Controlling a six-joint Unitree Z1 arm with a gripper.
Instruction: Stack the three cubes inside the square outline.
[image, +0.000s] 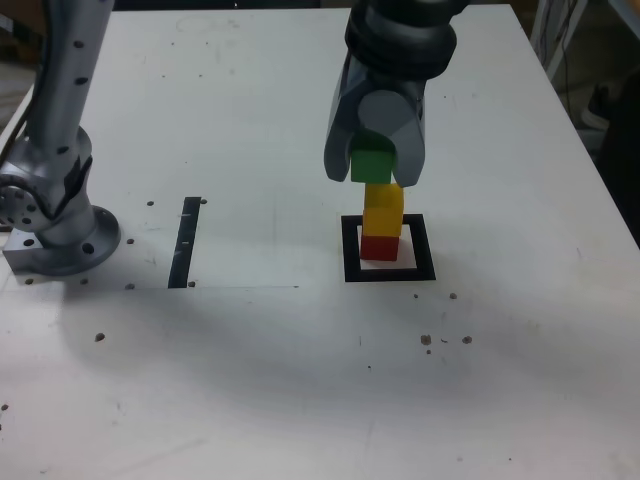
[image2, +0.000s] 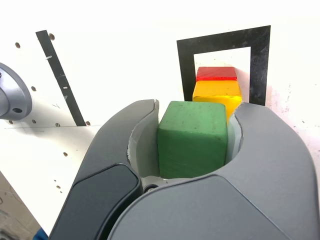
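presently: one table (image: 230, 380), white, pitted with small dark holes, carrying the work nearer its right edge than its left as the exterior view shows it, and well short of the far right corner. one gripper (image: 373, 180), grey, clenched on the green cube; chief hazard, a release made too high or off line, dropping its load askew, or a finger catching the block beneath on the way down or out. one square outline (image: 425, 248), black with white centre, toward that same right edge of the table; the stack stands inside it. three cubes, small, entered by position: green cube (image2: 192, 140), aloft between the fingers, at the top of the yellow one, contact between the two impossible to confirm; if lowered too far, it would press on the column and could shove it sideways. yellow cube (image: 383, 212), upon the red, seemingly a little out of line with it; a modest lean or offset here would narrow the footing for the last piece. red cube (image: 379, 248), lowest, on the white centre; if nudged, it could slide toward the border, carrying the rest along or toppling them.
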